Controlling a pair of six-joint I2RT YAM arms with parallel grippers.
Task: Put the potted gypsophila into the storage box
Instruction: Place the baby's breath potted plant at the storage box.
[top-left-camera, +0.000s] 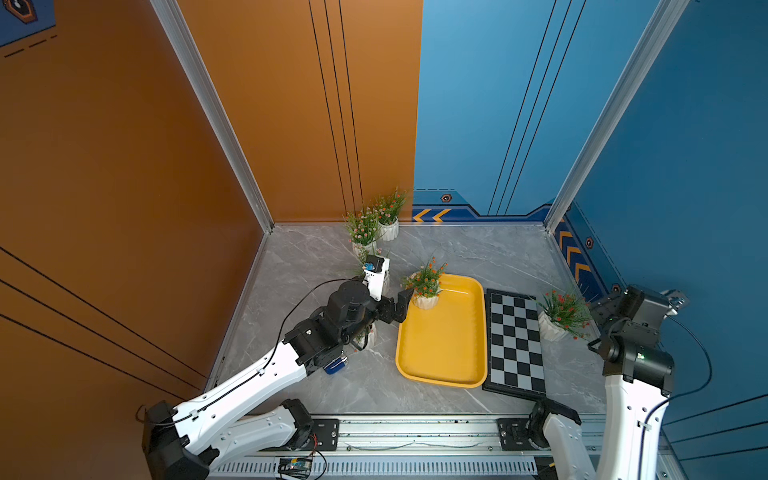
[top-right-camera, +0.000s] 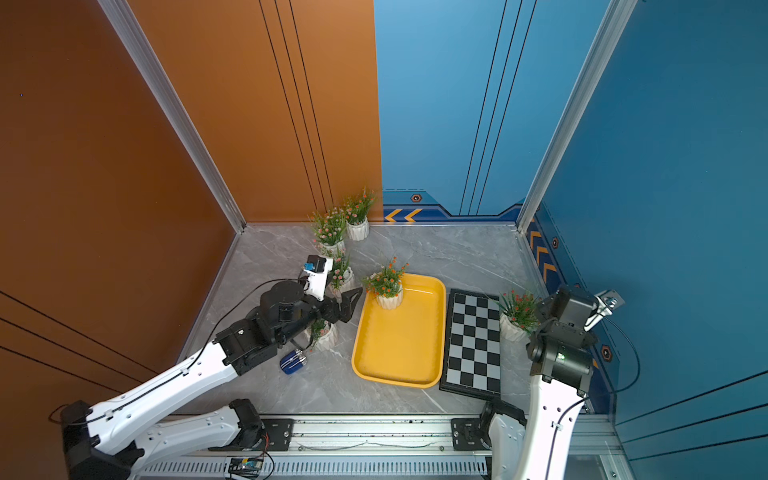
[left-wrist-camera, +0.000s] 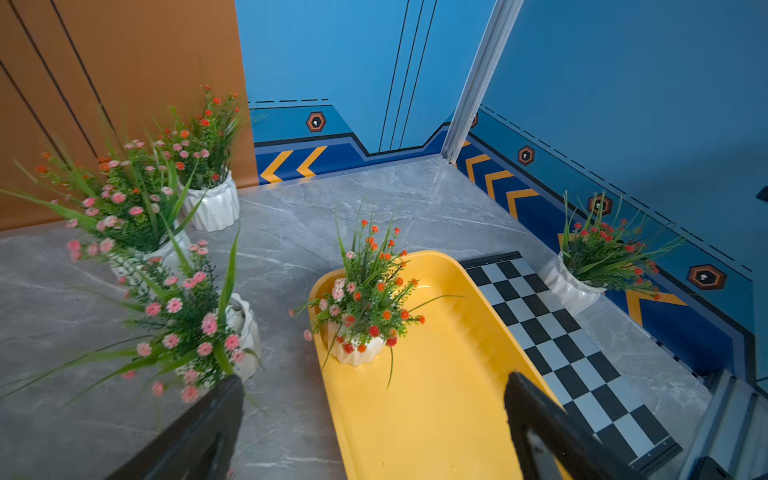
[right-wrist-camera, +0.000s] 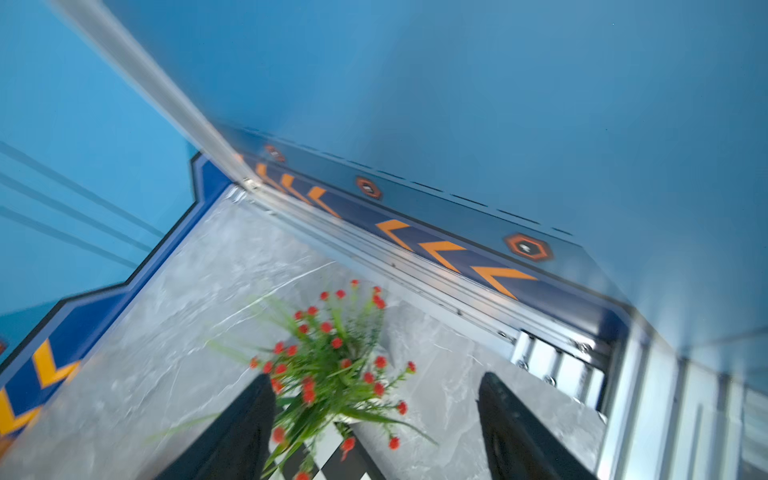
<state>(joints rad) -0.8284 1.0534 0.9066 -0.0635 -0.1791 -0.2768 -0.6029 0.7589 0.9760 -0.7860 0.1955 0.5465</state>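
Black fingers (left-wrist-camera: 208, 428) of the left gripper (left-wrist-camera: 374, 380) stand wide apart and empty, near the potted gypsophila (left-wrist-camera: 361, 316), which sits upright inside the storage box (left-wrist-camera: 436, 415), in its far left corner. Right gripper (right-wrist-camera: 374, 384) gapes wide too, holding nothing, with a red-flowered pot (right-wrist-camera: 328, 365) seen between its fingers, beside the chequered board (top-left-camera: 515, 340).

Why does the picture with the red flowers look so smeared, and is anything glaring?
Right wrist view: motion blur smears the red-flowered plant and the metal post. Left wrist view: the near pink-flowered plant is soft, the storage box crisp. Both top views: sharp, with a pale sheen at the storage box's far end.
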